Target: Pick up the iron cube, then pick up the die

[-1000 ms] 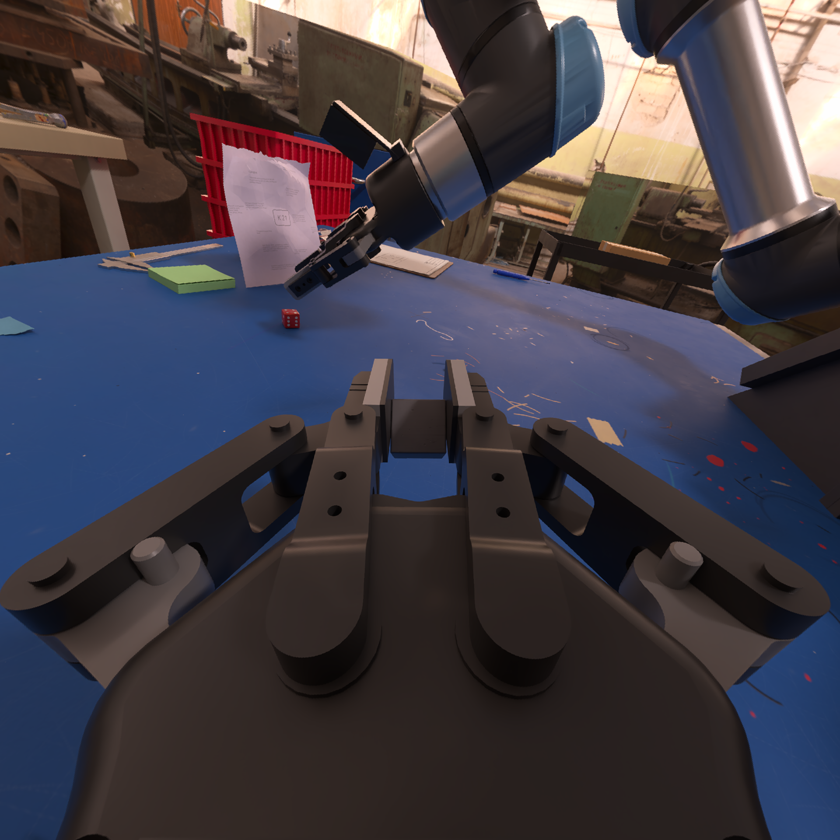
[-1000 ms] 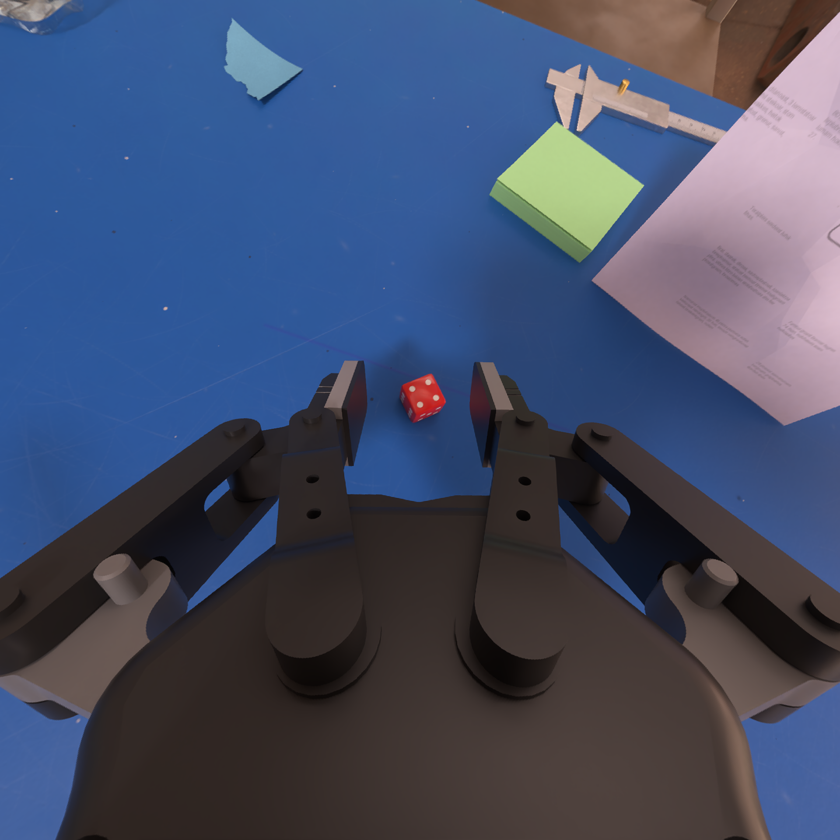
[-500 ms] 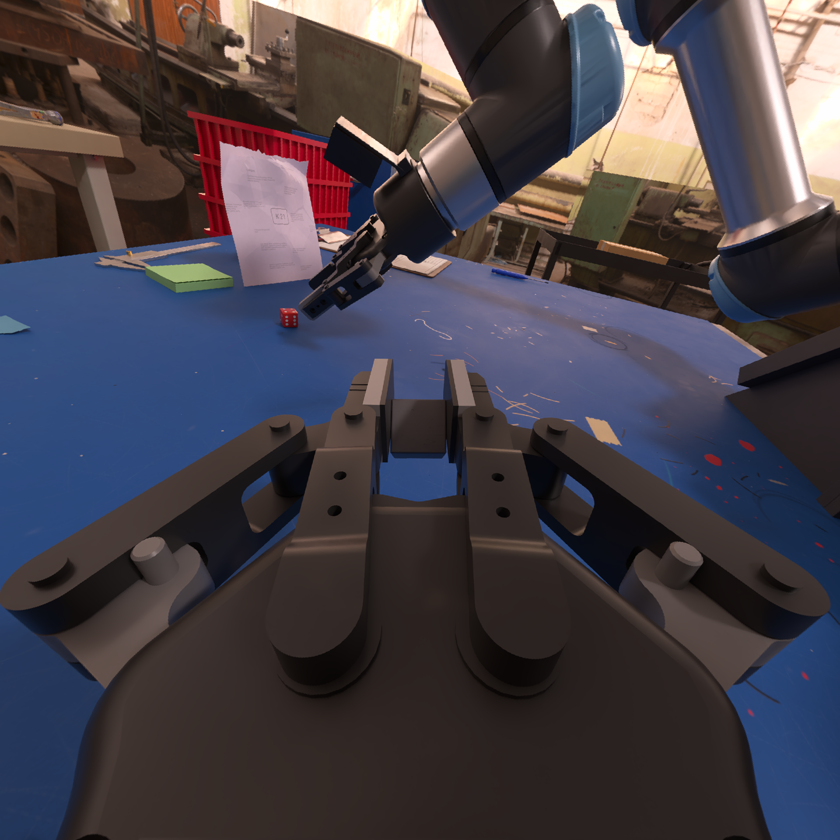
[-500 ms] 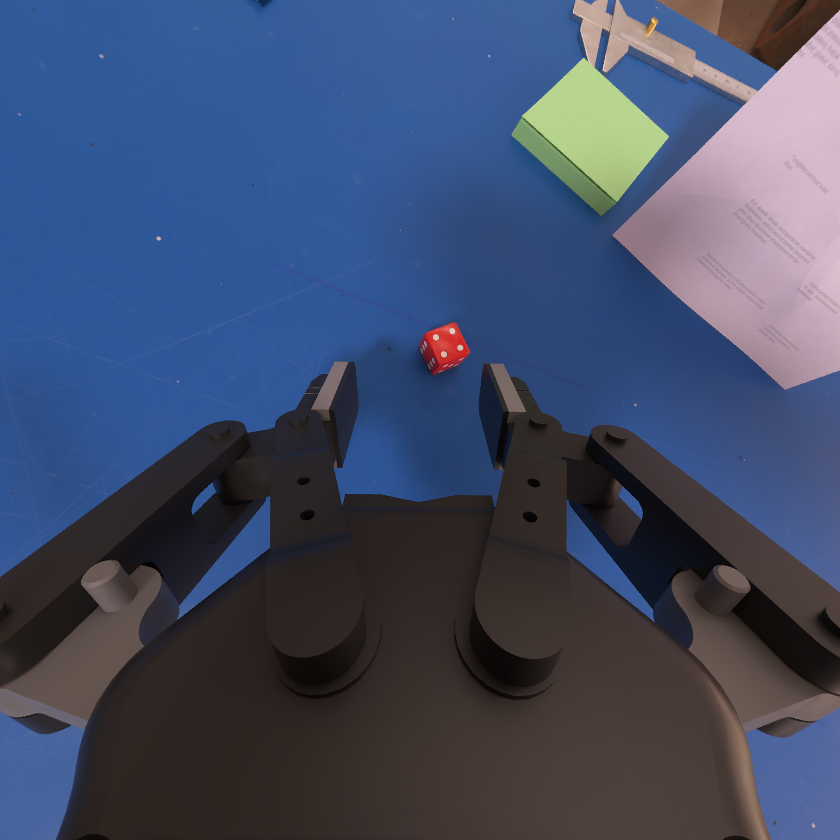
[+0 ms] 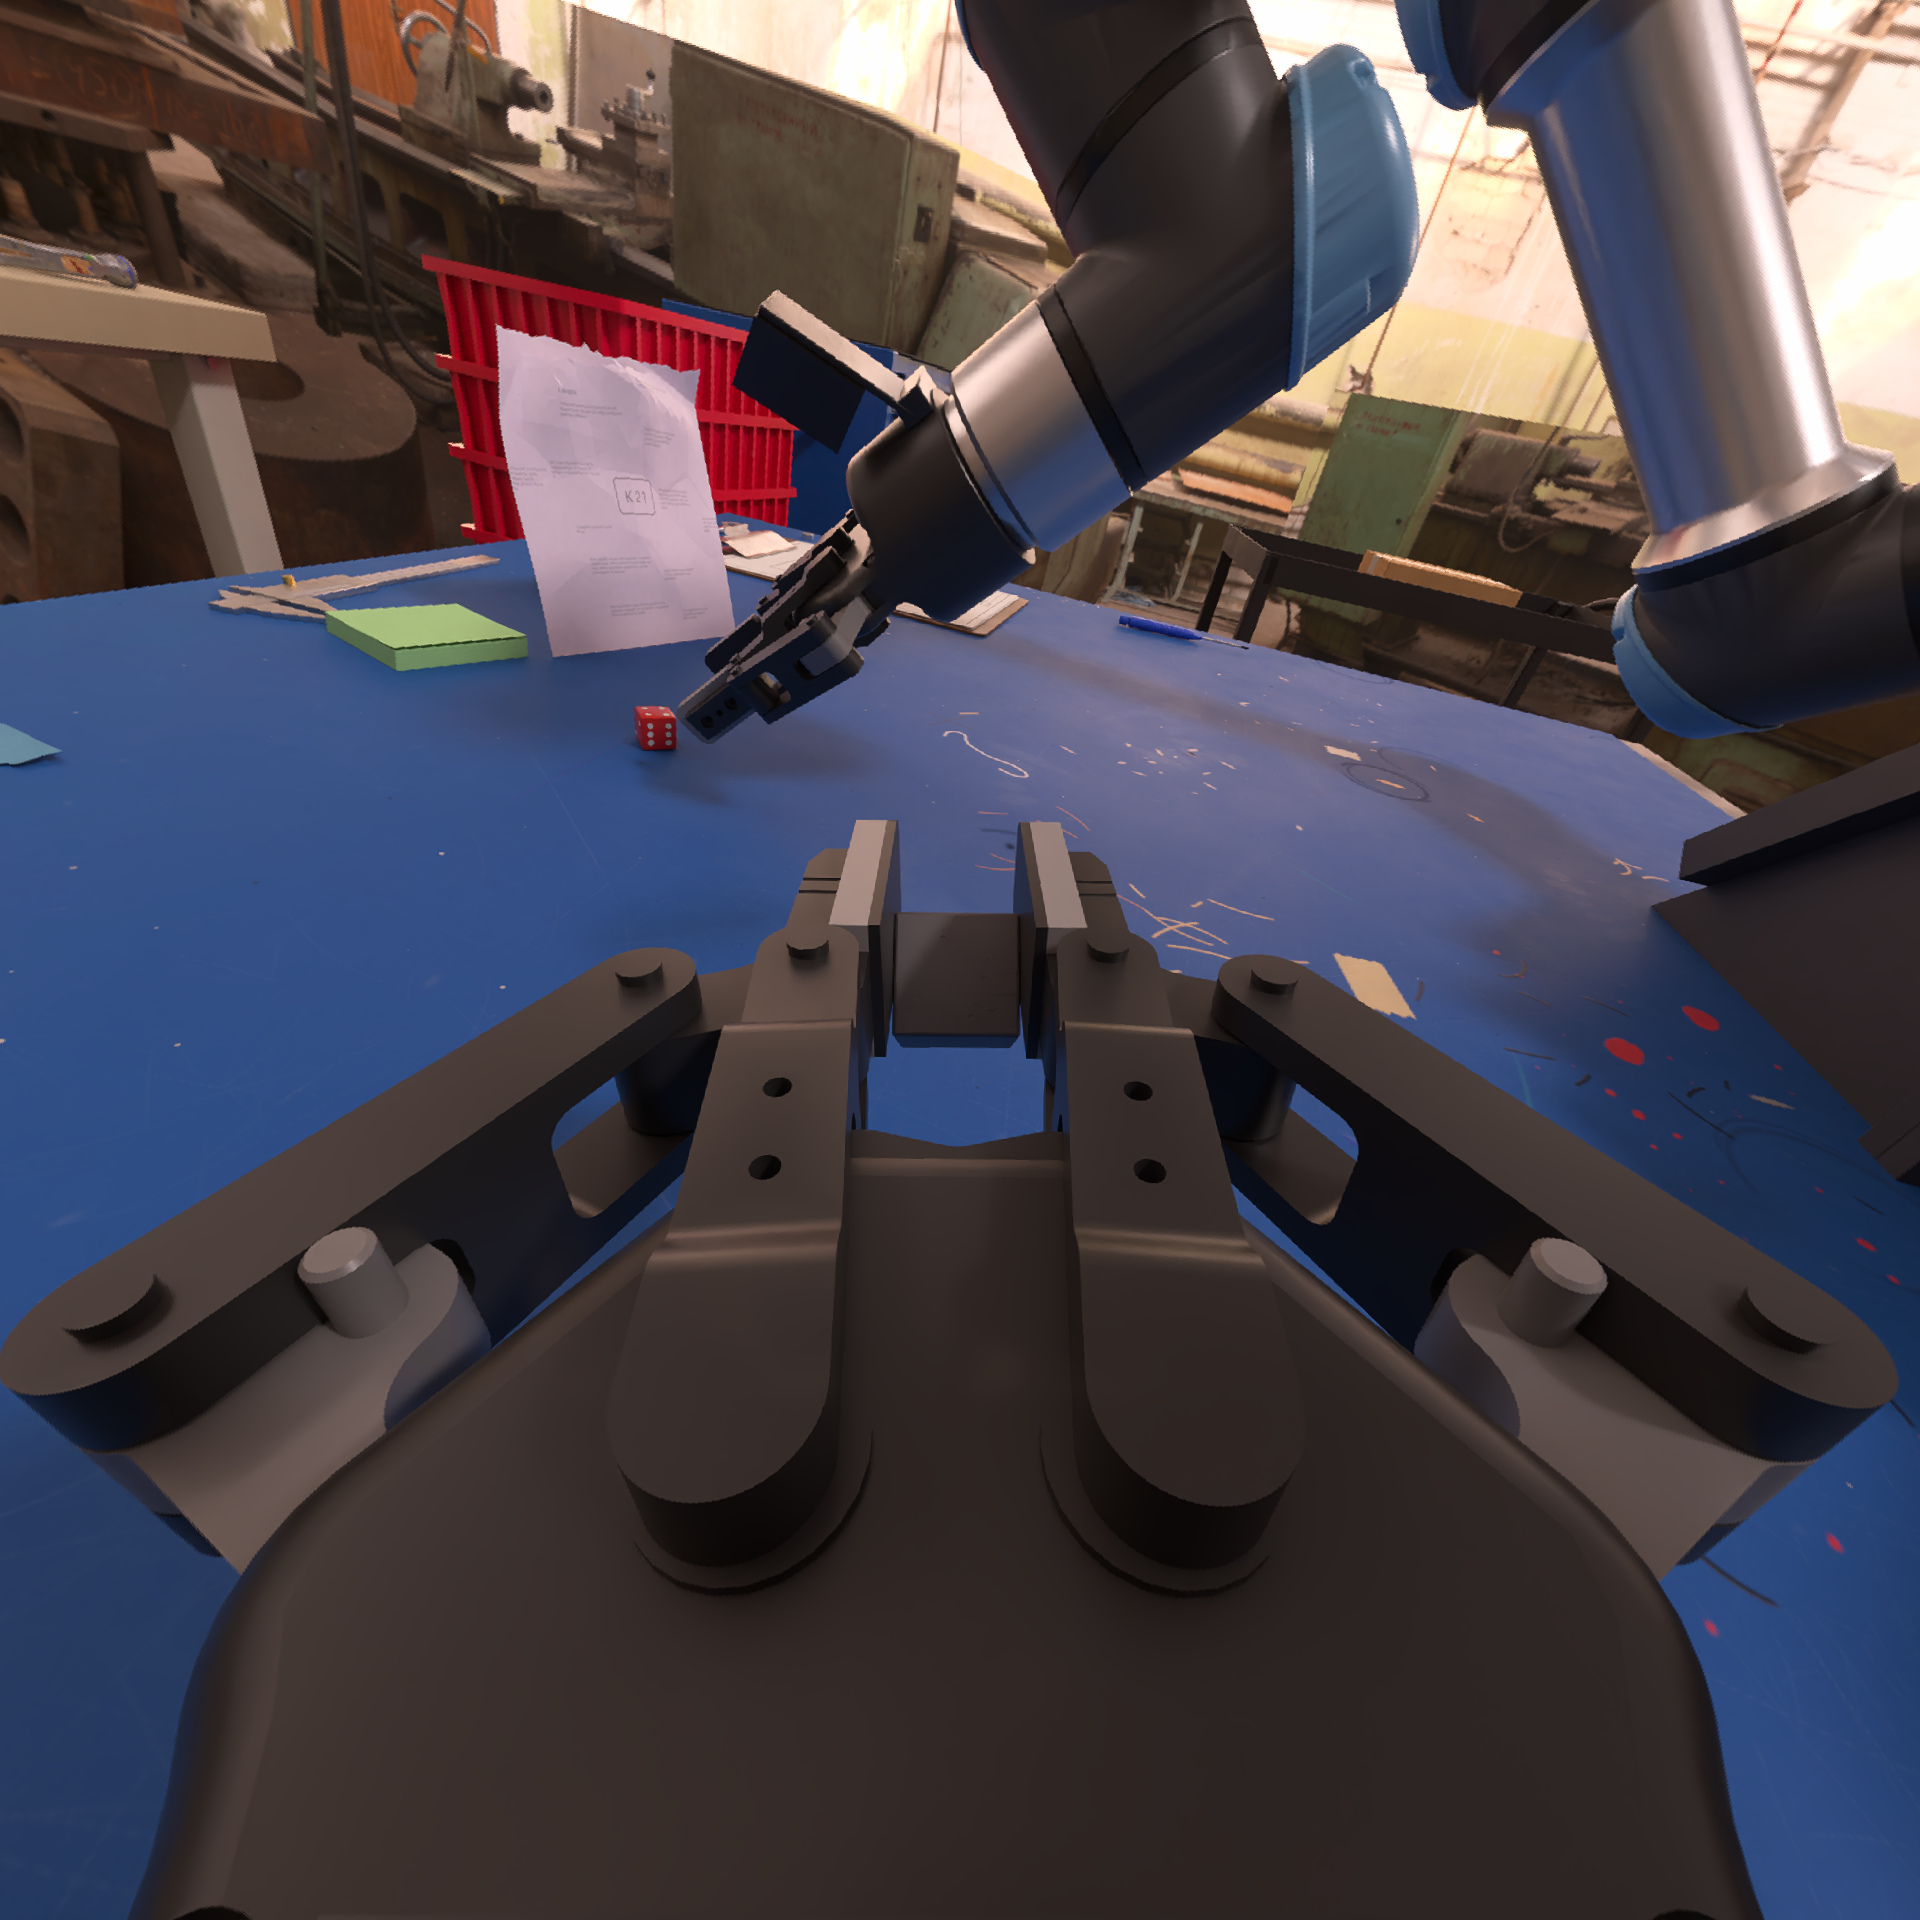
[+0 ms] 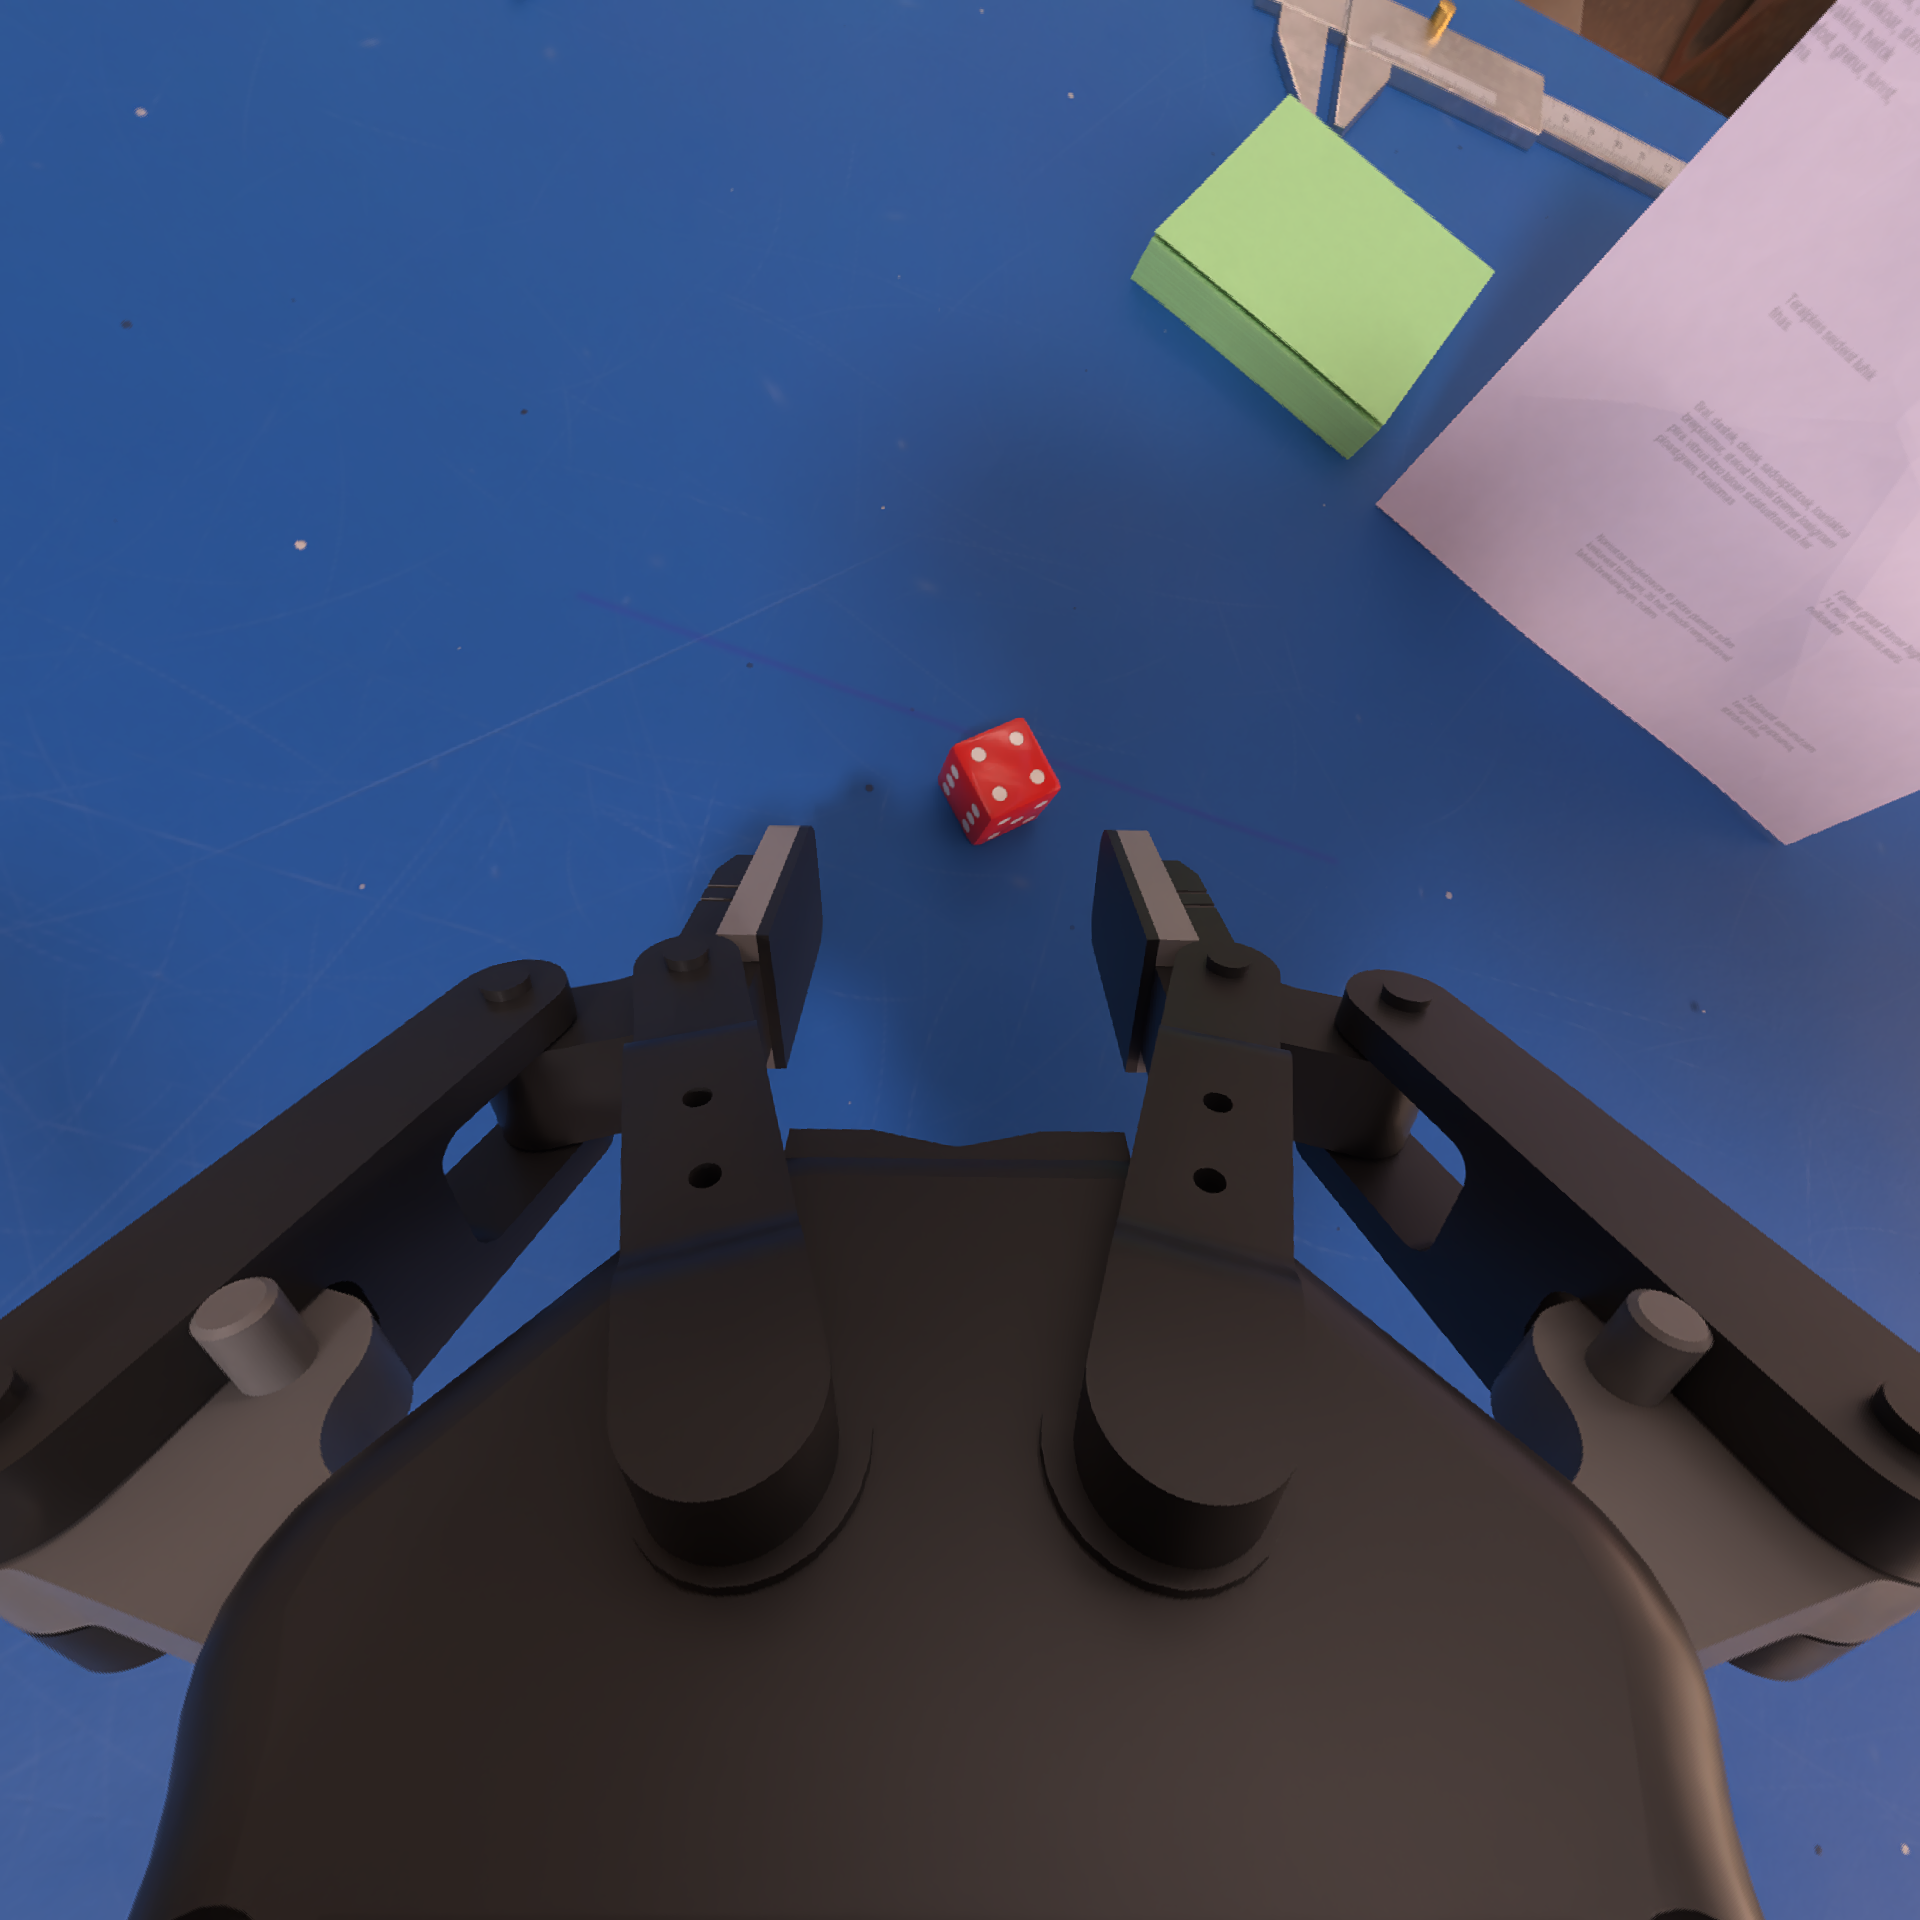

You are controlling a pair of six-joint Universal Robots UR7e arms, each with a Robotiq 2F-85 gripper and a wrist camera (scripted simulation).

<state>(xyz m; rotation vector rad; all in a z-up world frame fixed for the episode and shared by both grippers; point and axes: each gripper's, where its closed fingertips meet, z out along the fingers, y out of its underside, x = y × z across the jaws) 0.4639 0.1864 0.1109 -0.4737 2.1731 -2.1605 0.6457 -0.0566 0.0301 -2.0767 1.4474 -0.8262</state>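
My left gripper (image 5: 957, 883) is shut on the dark grey iron cube (image 5: 956, 975) and holds it above the blue table (image 5: 312, 935). The red die (image 6: 998, 779) with white dots lies on the table just beyond the tips of my right gripper (image 6: 958, 914), which is open and empty, low over the table. In the left wrist view the die (image 5: 656, 727) sits just left of the right gripper (image 5: 727, 712), close to its tips.
A green pad (image 6: 1314, 275) lies beyond the die to the right, with a metal caliper (image 6: 1455, 78) behind it. A white sheet (image 6: 1704, 457) stands leaning at the right. A red crate (image 5: 623, 416) stands behind the sheet. A dark block (image 5: 1829, 935) lies at the table's right edge.
My right gripper has drawn back and come lower; the die, earlier between its fingers, now lies just beyond the tips. The left gripper keeps hold of the cube, unmoved.
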